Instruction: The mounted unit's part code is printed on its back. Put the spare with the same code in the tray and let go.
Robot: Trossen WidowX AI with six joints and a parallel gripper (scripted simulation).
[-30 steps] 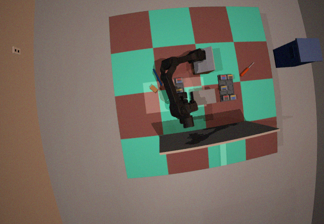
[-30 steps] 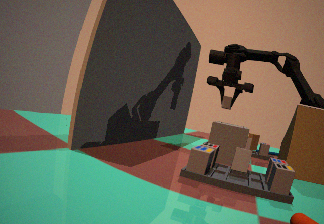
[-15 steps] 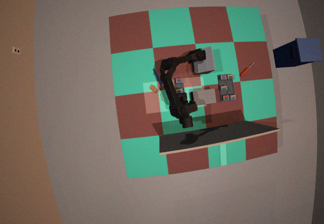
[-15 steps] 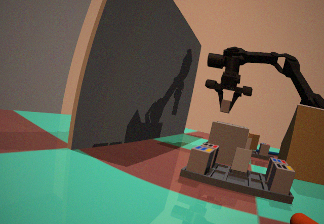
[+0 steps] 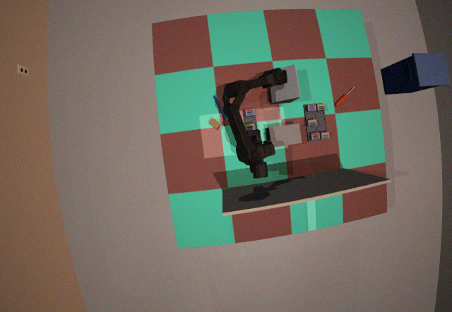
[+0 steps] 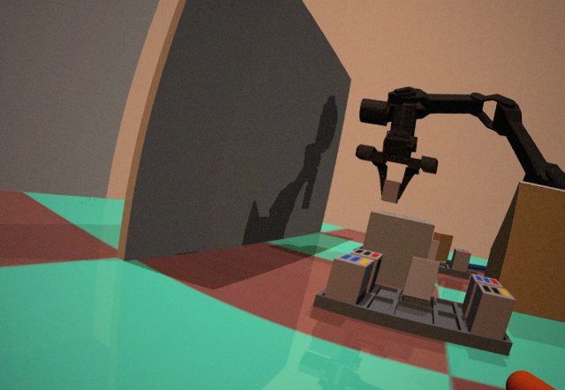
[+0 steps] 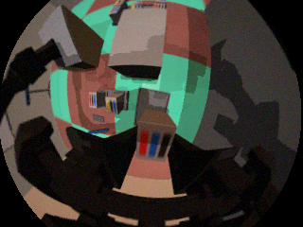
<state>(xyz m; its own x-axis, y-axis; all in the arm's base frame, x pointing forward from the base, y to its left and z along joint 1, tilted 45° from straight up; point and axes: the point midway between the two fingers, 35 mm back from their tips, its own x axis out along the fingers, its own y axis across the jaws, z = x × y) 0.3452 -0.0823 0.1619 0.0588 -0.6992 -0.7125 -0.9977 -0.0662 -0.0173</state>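
My gripper (image 6: 391, 189) (image 7: 153, 130) is shut on a grey-brown spare (image 6: 390, 192) (image 7: 152, 128), held well above the table. The spare's striped face shows red, blue and black in the wrist view. The grey tray (image 7: 160, 98) lies below, seen just beyond the spare; the arm hides it in the top view. A dark rack (image 5: 319, 119) (image 6: 410, 321) holds several spares with coloured stripes. A smaller rack (image 5: 251, 119) holds two striped units. A large grey block (image 5: 287, 134) (image 6: 397, 249) (image 7: 140, 35) stands between the racks. I cannot tell which thing is the mounted unit or read its back code.
A tall dark panel (image 5: 295, 190) (image 6: 237, 116) stands along one side. The arm's pedestal (image 5: 293, 87) (image 6: 533, 249) is behind. An orange block (image 5: 214, 123), a blue pen-like rod (image 5: 219, 107) and a red screwdriver (image 5: 341, 99) lie on the checkered table.
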